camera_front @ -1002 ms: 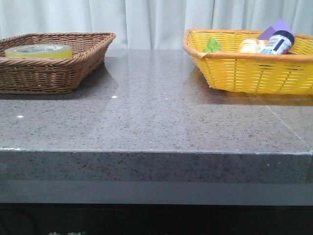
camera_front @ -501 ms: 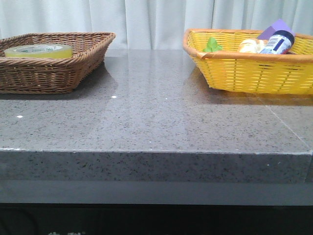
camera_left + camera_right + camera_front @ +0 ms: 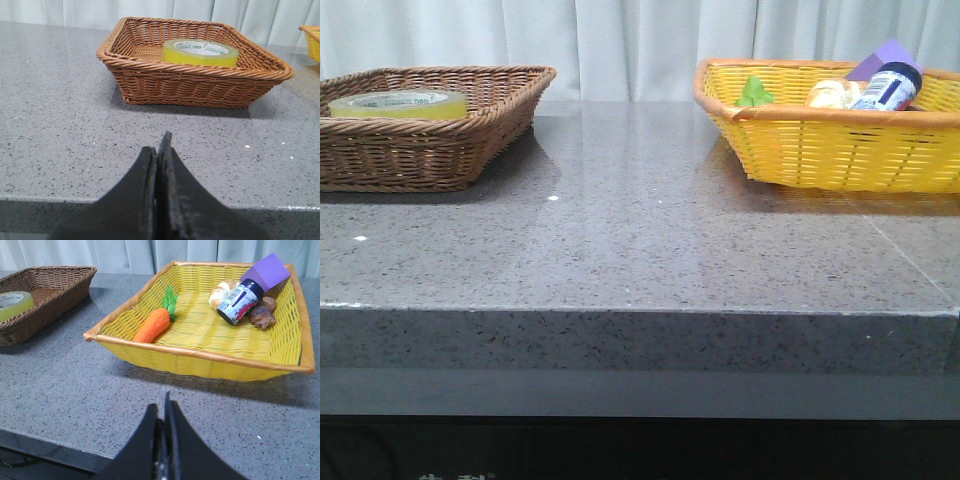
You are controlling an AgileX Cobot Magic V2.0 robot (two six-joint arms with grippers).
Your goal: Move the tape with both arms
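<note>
The tape [image 3: 398, 103] lies flat in the brown basket [image 3: 430, 150] at ten o'clock on the tabletop [image 3: 640, 240]. A yellow basket [image 3: 830, 150] sits at two o'clock. Left gripper [image 3: 159, 150] and right gripper [image 3: 163, 410] hang over the near edge, fingers pressed together, empty.

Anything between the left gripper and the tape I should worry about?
Only bare countertop, then the near wall of the brown basket holding the tape. The left wrist view shows it; the left gripper has its jaws shut.
</note>
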